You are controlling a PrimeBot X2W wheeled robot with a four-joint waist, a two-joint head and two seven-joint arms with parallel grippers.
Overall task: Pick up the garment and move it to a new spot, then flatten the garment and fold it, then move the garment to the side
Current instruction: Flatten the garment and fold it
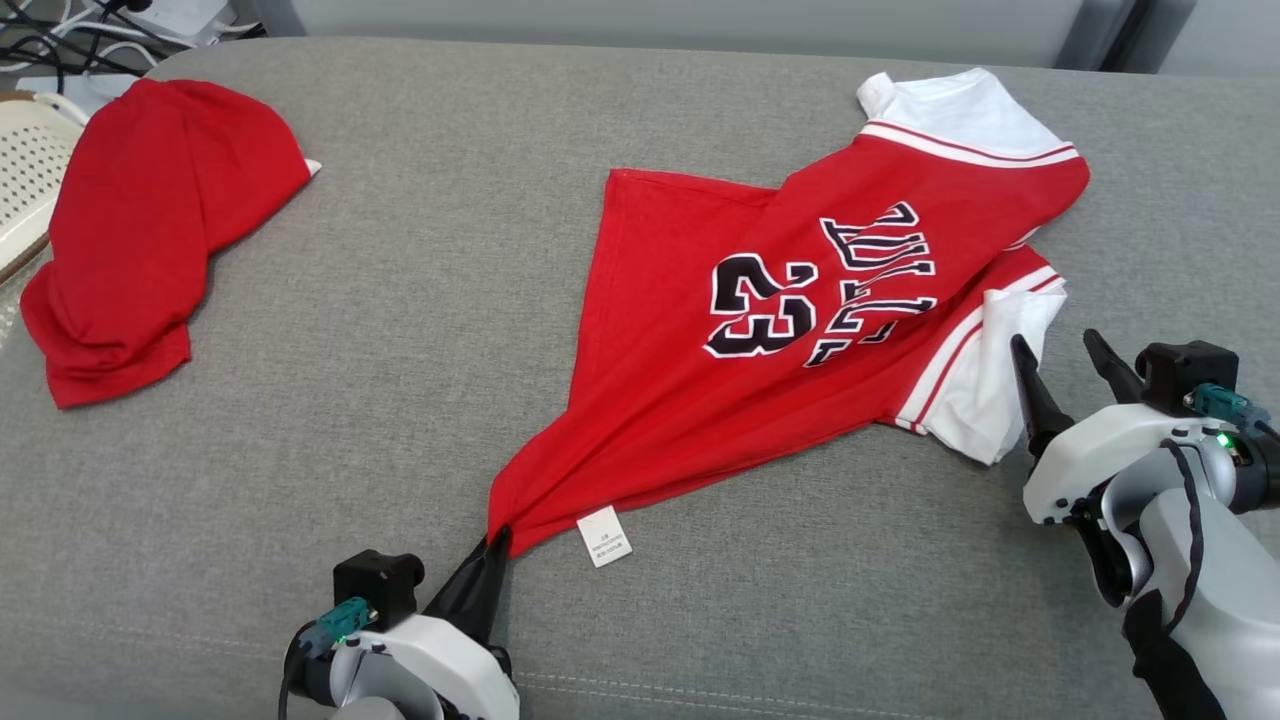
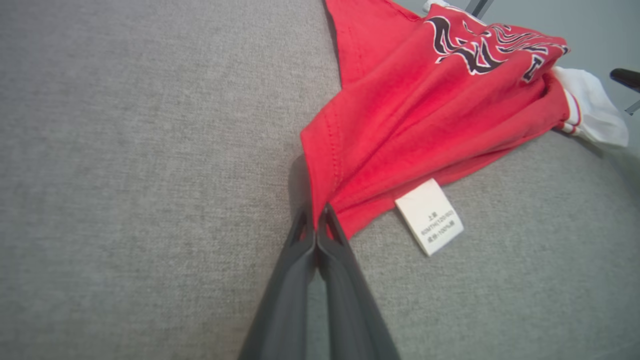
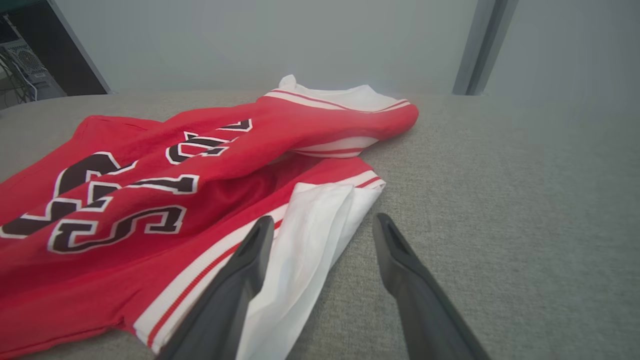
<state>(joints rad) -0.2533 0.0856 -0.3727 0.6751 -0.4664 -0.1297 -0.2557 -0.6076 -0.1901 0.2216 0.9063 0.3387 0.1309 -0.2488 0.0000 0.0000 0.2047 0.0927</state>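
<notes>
Left gripper: 2 dark fingers pressed together, pinching the pointed lower corner of the red jersey, a soft knit with black 23 and lettering and white striped sleeves. Cloth fans out from the pinch in tight creases. White rectangular care label lies flat just beside the fingertips.

Right gripper: fingers spread, nothing between them, low at the near white sleeve. 1 finger is over the sleeve's edge, the other over bare cushion. Contact: cannot tell.

Jersey lies right of centre on the grey woven cushion, partly spread, its shoulder end bunched and lapped over itself.

Handling, as judged: light, limp, no stiffness. It should trail toward whichever corner is pulled and sag between 2 holds. Best holds look like the hem corners and the sleeve seams, where doubled cloth gives the fingers more to bite.

Containers: cream perforated basket at the far left edge, contents cannot be told. A second crumpled red cloth lies on the cushion beside it, well apart from the jersey.
</notes>
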